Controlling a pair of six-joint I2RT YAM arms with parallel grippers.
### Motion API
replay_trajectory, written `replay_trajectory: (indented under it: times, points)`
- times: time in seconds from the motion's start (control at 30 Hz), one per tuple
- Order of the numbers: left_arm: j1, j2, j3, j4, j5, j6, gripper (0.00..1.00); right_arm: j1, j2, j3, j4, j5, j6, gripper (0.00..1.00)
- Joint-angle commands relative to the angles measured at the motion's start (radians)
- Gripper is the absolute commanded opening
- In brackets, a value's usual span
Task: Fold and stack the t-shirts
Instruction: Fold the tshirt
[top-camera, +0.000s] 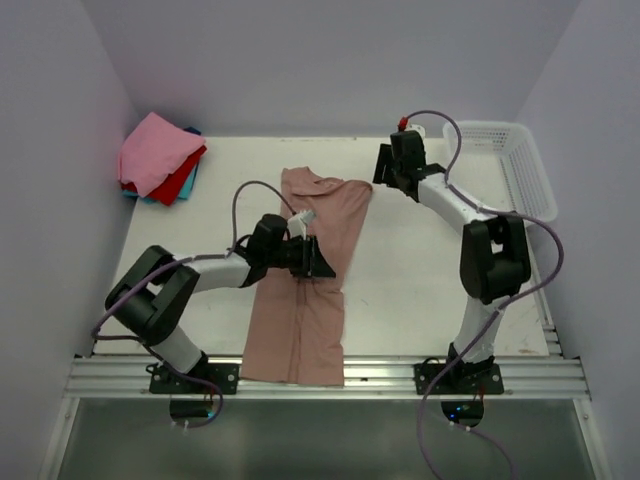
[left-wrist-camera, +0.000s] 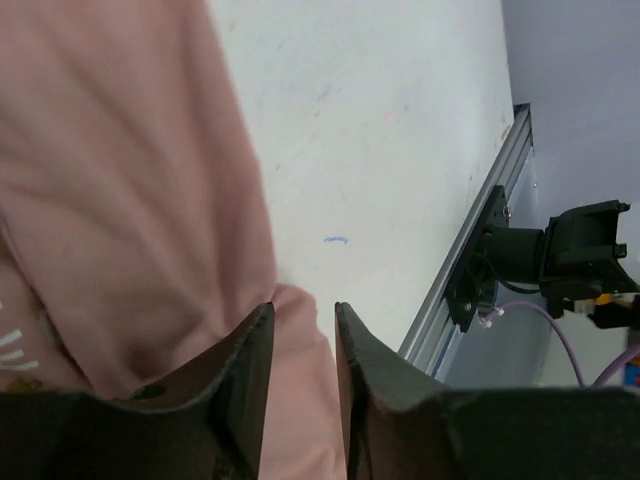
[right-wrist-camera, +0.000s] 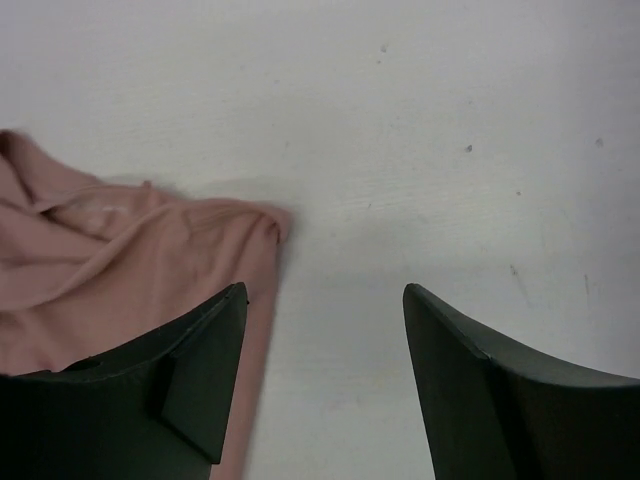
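1. Plain pale walls (top-camera: 330, 60) are enclosing the space on three sides.
2. A white counter (top-camera: 420, 280) is lying under even, soft light.
3. A metal rail (top-camera: 380, 375) is running along its near edge.

Left gripper (left-wrist-camera: 303, 335) low, jaws partly open above the t-shirt (left-wrist-camera: 120, 180); right gripper (right-wrist-camera: 325, 290) stretched out, jaws spread wide.

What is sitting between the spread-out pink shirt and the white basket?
The right gripper and its arm: the top view shows them by the dusty-pink shirt, at its far corner, with otherwise bare table up to the basket.
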Motion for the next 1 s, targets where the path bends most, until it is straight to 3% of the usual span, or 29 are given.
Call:
replay_trajectory:
  times: [0.0,0.07,0.1,0.13,0.27,0.37,0.47,0.6,0.73,0.8,0.83,0.87,0.9,0.97]
  points:
    - [0.032,-0.138,0.152,-0.072,-0.055,0.137,0.39,0.043,-0.214,-0.106,0.105,0.015,-0.031,0.68]
    - [0.084,-0.176,0.186,-0.125,-0.057,0.174,0.57,0.073,-0.297,-0.180,0.091,-0.040,-0.028,0.68]
    - [0.107,-0.184,0.208,-0.140,-0.054,0.175,0.71,0.086,-0.320,-0.191,0.018,-0.039,-0.026,0.67]
    - [0.159,-0.187,0.216,-0.184,-0.054,0.180,1.00,0.114,-0.340,-0.223,-0.010,-0.042,-0.008,0.66]
    - [0.273,-0.213,0.196,-0.272,-0.017,0.209,1.00,0.217,-0.469,-0.358,-0.072,-0.102,0.047,0.54]
    - [0.336,-0.271,0.093,-0.315,0.041,0.203,1.00,0.312,-0.622,-0.474,-0.105,-0.113,0.116,0.36]
    - [0.356,-0.348,0.037,-0.473,0.050,0.226,1.00,0.382,-0.722,-0.569,-0.148,-0.114,0.188,0.38]
    - [0.356,-0.478,-0.051,-0.606,-0.002,0.258,1.00,0.427,-0.836,-0.658,-0.187,-0.169,0.262,0.53]
    - [0.356,-0.509,-0.134,-0.507,-0.034,0.232,1.00,0.432,-0.799,-0.689,-0.150,-0.119,0.258,0.54]
    - [0.356,-0.474,-0.151,-0.424,-0.033,0.202,0.98,0.430,-0.742,-0.660,-0.124,-0.120,0.241,0.47]
    - [0.356,-0.456,-0.148,-0.403,-0.023,0.195,0.93,0.432,-0.712,-0.613,-0.119,-0.116,0.222,0.41]
    - [0.357,-0.439,-0.136,-0.386,-0.013,0.188,0.87,0.430,-0.639,-0.582,-0.121,-0.113,0.216,0.11]
    - [0.357,-0.410,-0.125,-0.322,-0.008,0.177,0.75,0.430,-0.604,-0.550,-0.131,-0.110,0.210,0.00]
    - [0.357,-0.380,-0.091,-0.274,0.012,0.169,0.48,0.430,-0.514,-0.470,-0.130,-0.096,0.198,0.00]
